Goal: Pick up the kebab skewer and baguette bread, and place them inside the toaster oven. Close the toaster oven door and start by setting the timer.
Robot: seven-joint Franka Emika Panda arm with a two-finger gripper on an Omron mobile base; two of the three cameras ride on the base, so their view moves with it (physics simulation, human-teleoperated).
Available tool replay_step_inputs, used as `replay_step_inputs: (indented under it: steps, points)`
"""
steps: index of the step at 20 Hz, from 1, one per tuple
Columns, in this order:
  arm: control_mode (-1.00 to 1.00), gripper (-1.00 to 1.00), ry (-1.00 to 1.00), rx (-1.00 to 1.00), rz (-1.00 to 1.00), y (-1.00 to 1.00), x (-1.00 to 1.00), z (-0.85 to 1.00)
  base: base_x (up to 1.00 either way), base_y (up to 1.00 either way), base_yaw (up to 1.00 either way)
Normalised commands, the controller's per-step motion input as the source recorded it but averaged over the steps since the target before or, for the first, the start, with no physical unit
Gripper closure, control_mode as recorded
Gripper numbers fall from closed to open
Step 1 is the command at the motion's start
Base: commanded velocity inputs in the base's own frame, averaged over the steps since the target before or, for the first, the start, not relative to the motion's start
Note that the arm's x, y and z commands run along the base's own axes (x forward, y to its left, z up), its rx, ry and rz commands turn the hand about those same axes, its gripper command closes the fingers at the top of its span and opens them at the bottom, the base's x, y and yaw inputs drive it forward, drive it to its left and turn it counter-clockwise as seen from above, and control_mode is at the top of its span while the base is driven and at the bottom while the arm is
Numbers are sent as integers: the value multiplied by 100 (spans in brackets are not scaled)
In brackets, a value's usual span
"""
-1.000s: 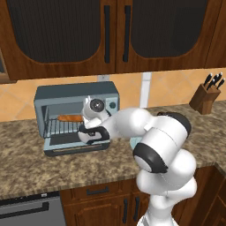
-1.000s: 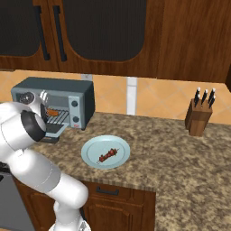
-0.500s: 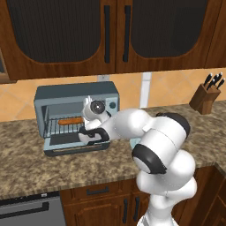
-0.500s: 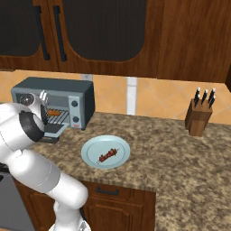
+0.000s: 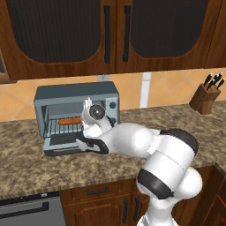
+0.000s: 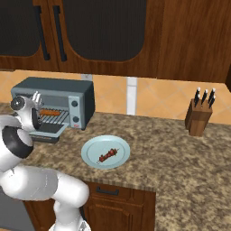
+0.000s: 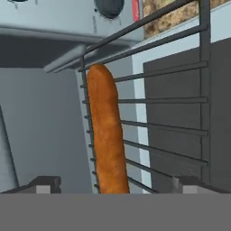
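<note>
gripper [image 7: 115, 185] jaws spread, empty; baguette bread [image 7: 106, 135] lies on toaster oven [image 5: 75, 115] rack, seemingly unsupported beyond; a careless exit may dislodge it.

Speckled brown granite counter [image 5: 39, 170] across the lower half of both base views. Wooden knife block [image 6: 199, 117] with dark handles at right of the right base view, upper right in the left base view. Pale blue plate [image 6: 118, 158] on the counter, centre of the right base view. Dark wood upper cabinets [image 5: 110, 35] with black bar handles along the top. Orange tile backsplash [image 6: 153, 97] with a white strip. Lower drawers [image 5: 97, 192] below the counter edge.
</note>
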Motion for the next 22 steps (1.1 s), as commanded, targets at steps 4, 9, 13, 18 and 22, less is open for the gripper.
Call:
replay_step_inputs:
  steps: [4,9,13,18,22]
  points:
    - [-100,-100,0,4,2,-61,-92,79,0,0,0]
    - [-100,-100,7,3,0,-100,-70,66,0,0,0]
    - [-100,-100,13,0,1,-100,-65,54,0,0,0]
    - [-100,-100,11,-7,18,-99,-46,18,0,0,0]
    - [-100,-100,12,-17,23,-100,-44,5,0,0,0]
